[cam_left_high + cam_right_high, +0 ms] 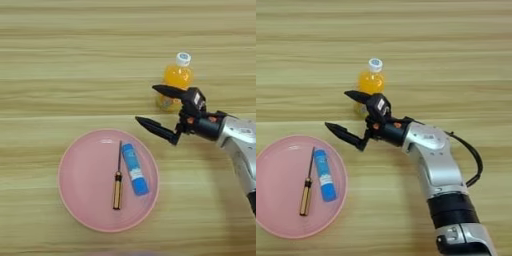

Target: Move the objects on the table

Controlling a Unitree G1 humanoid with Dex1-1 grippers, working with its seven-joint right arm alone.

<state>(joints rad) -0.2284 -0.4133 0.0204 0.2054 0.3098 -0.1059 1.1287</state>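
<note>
Wood table (50, 60) | end effector (338, 111) released | right eye alone: whole silver forearm (436, 165)

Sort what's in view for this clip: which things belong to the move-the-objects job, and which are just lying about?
Part of the job:
- pink plate
- screwdriver, lying on the plate
- blue-and-white tube, lying on the plate beside it
- orange-drink bottle, upright beyond the plate
- table
- right gripper, open, in front of the bottle

Just lying about:
- nothing visible
</note>
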